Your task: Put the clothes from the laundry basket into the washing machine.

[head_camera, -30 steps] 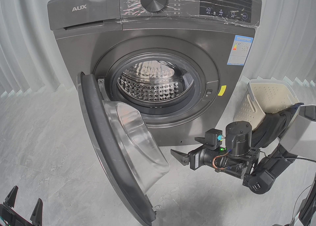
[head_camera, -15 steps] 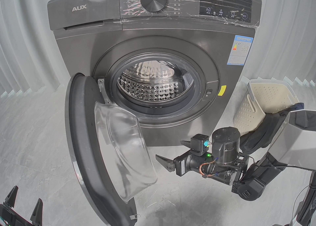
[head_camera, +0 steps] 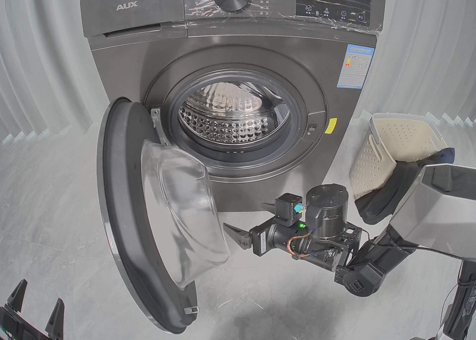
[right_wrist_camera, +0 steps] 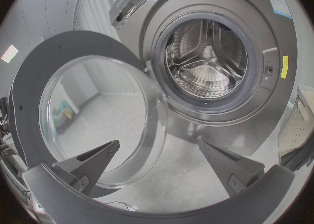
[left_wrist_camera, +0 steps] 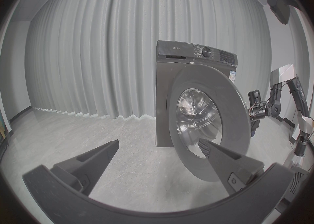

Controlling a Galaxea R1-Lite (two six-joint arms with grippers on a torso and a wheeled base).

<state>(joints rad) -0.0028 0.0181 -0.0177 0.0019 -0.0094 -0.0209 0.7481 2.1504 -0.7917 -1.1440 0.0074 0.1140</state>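
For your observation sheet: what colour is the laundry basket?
Cream laundry basket, perforated; clearest in head view.

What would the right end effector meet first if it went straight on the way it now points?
Most likely the glass bowl of the open door, which the right end effector, open, points at from close by. Depth is unclear: it might slip past the bowl's edge toward the washing machine.
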